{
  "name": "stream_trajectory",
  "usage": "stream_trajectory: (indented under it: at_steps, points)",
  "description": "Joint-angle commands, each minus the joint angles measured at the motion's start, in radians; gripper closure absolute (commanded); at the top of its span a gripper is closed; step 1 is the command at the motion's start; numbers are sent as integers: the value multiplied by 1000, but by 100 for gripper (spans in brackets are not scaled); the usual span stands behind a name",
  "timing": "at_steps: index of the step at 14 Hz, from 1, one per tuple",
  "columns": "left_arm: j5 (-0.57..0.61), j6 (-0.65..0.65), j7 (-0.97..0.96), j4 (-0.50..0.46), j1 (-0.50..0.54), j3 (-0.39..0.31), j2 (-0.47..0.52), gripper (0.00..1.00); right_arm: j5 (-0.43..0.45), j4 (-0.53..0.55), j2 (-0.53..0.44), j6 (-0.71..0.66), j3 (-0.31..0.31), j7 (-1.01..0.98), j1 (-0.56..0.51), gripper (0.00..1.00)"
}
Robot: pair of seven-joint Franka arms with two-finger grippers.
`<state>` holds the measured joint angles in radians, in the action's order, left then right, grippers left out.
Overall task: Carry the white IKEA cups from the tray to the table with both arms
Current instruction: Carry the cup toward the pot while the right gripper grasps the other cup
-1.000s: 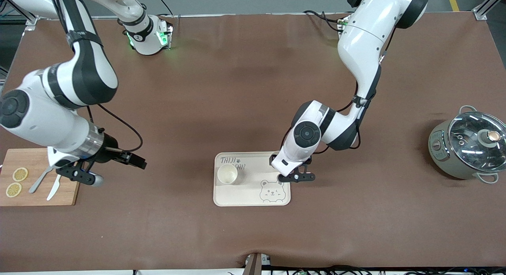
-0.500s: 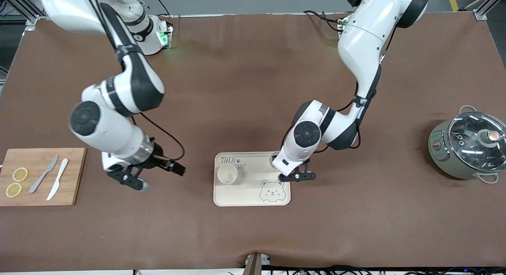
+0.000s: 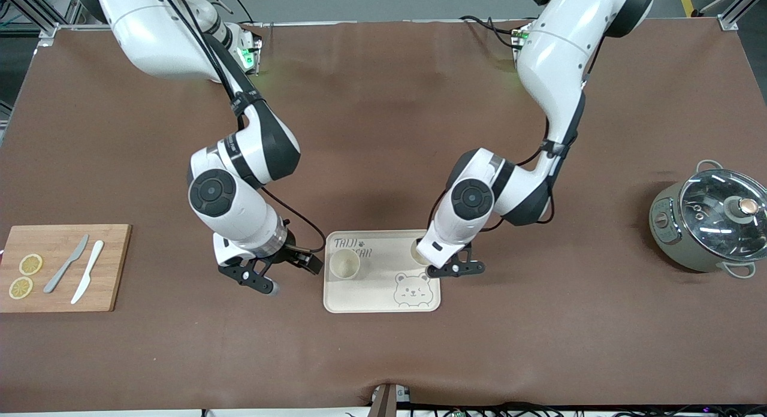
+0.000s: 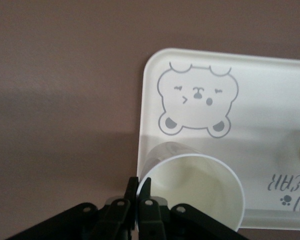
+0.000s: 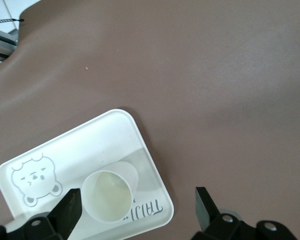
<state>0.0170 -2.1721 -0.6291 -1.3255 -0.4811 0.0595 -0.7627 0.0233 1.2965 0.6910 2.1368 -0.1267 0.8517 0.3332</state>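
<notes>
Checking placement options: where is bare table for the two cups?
Bare table runs from the tray to the arm bases, and between tray and pot. Crowded: the left gripper, shut on one cup; the open right gripper beside the other cup; the cutting board.

The brown table [image 3: 371, 135] carries the cream tray [image 3: 377, 300] near its middle, a bamboo cutting board [image 3: 111, 267] toward the right arm's end — and a lidded pot [image 3: 671, 237] toward the left arm's end.

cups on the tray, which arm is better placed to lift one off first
Left. The left gripper is shut on the rim of one cup on the tray, while the right gripper hangs open beside the other cup.
</notes>
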Motion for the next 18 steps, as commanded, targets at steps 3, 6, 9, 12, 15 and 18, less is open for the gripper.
stream_trajectory:
  at_steps: [3, 6, 9, 12, 15, 18]
  points:
    - [-14, 344, 326, -110, 235, 34, 313, 100, 30, -46, 54, 18, 7, -68, 23, 0]
    - [-14, 306, 602, -427, 381, 36, 570, 100, 30, -45, 64, 22, 7, -121, 44, 0]
    - [-40, 194, 829, -665, 510, 36, 724, 100, 30, -43, 79, 23, 7, -167, 53, 0]
    - [-40, -10, 850, -866, 535, 36, 773, 100, 33, -43, 103, 54, 9, -178, 61, 0]
    - [-42, -239, 853, -1012, 536, 36, 751, 100, 47, -42, 136, 93, 7, -186, 72, 0]
    - [-65, -403, 852, -1055, 535, 36, 651, 100, 55, -37, 150, 117, 9, -180, 79, 0]
